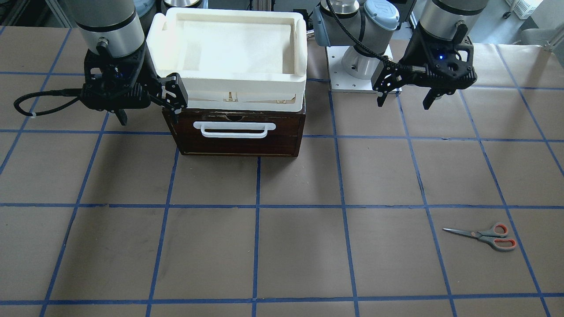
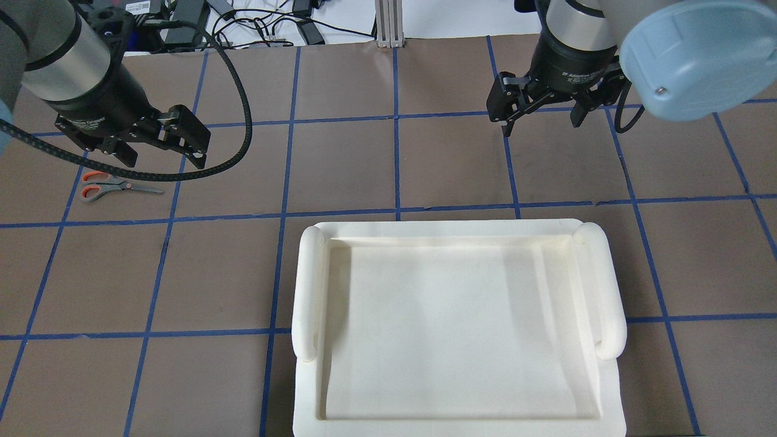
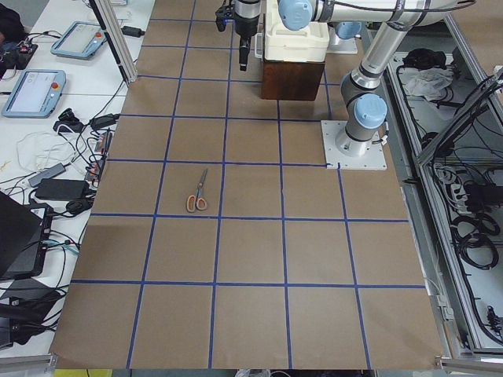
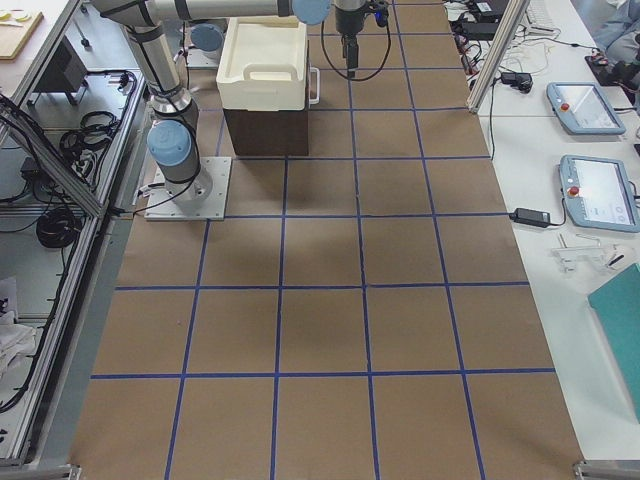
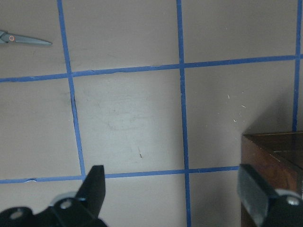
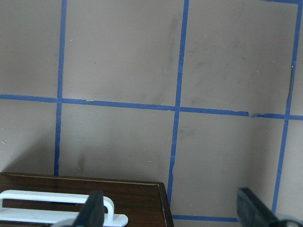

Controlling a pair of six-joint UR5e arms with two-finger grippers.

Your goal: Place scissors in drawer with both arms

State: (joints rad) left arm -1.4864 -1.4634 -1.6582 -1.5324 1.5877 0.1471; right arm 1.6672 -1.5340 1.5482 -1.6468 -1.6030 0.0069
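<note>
The scissors (image 1: 484,235) lie flat on the brown table with grey handles lined orange-red; they also show in the overhead view (image 2: 115,185) and the exterior left view (image 3: 198,192). My left gripper (image 1: 403,105) is open and empty, hovering above the table short of them (image 2: 164,161). The dark brown drawer (image 1: 238,132) is shut, its white bar handle (image 1: 238,130) facing away from me. My right gripper (image 1: 149,116) is open and empty, beside the drawer's front corner (image 2: 541,126). In the left wrist view the scissors' blades and pivot show.
A cream-white plastic tray (image 1: 299,53) sits on top of the drawer box and hides it in the overhead view (image 2: 306,291). The left arm's base plate (image 1: 339,79) stands beside the box. Blue tape lines grid the brown table.
</note>
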